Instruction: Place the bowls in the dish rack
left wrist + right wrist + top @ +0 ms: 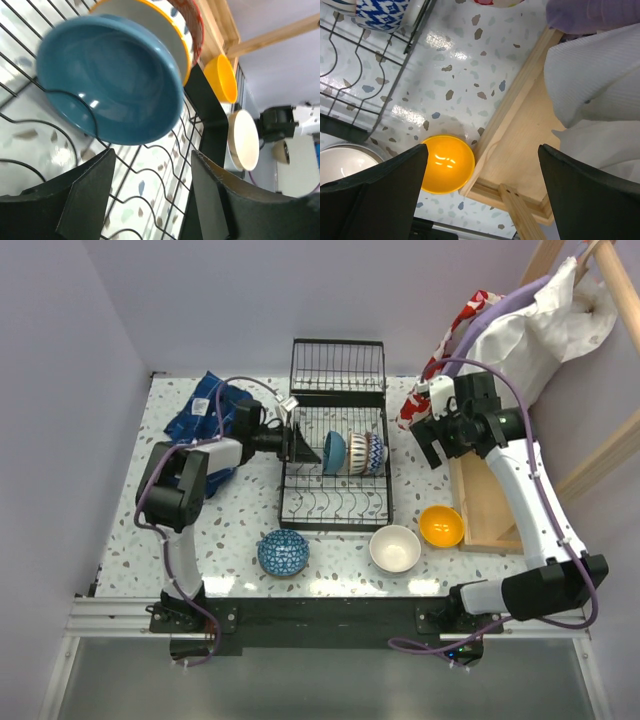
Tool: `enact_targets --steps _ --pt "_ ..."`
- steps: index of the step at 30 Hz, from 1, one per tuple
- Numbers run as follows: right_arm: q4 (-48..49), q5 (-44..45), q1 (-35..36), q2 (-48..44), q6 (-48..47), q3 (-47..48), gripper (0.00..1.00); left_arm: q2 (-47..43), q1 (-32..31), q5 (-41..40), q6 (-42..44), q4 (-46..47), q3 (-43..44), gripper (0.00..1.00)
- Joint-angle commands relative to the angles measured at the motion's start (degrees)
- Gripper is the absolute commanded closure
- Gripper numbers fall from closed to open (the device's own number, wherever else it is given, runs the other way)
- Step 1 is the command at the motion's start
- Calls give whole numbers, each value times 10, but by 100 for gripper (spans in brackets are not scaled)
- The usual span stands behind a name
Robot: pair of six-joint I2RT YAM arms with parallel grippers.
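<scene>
**Dish rack** (337, 455): black wire, rectangular, with rows of wavy curved tines and an upright grid end panel at the far end. It stands at the centre of the tabletop (240, 530), a glossy white terrazzo surface flecked grey, blue and brown.

**Contents of the rack:** three round bowls on edge in the middle row, packed close together.
- teal bowl (110, 80), smooth glazed ceramic, at the left end, its hollow facing left
- yellow-rimmed bowl (160, 25), white, directly behind the teal one
- zigzag-patterned bowl (371, 453), blue and white, at the right end

**Loose bowls**, upright on the tabletop in front of the rack:
- dark blue patterned bowl (283, 552), at the left
- cream bowl (395, 548), plain and matte
- orange bowl (447, 162), glossy, just beside the corner of the wooden tray (520, 145)

**Left end effector** (150, 195): matte black fingers, parted, with nothing between them but rack wire. It sits at the rack's left side, close to the teal bowl.

**Right end effector** (482, 195): black fingers spread wide and empty. It hangs well behind the orange bowl, above the tabletop between the rack and the tray.

**Surroundings:**
- wooden tray, pale wood with a raised rim, to the right of the rack
- white ribbed cloth (600, 90), draped over the tray
- crumpled blue fabric (205, 405), at the far left corner
</scene>
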Motion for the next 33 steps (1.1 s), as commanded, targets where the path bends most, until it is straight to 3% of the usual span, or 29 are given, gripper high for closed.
enact_targets --steps 1,5,10,18,23,26,27,30,33 --pt "24 -13 3 -36 4 -19 4 -65 24 1 115 -115 -29 32" --pt "27 -21 2 -54 9 -39 4 -88 24 -17 171 -198 -26 28" --pt "35 -23 3 -86 9 -65 4 -150 31 -43 306 -323 -22 28" --pt "58 -32 3 -122 19 -124 3 -231 31 23 393 -435 7 29" --pt "64 -32 4 -138 8 -128 4 -334 31 -137 447 -533 33 30" --pt "66 -45 3 -140 -2 -133 4 -409 13 -186 569 -622 31 30" --pt "67 -46 4 -139 -3 -135 4 -422 7 -195 646 -695 34 30" --pt "72 -52 3 -137 0 -130 4 -431 -6 -219 771 -843 55 33" --pt "72 -63 3 -135 10 -126 4 -448 -31 -263 801 -880 30 37"
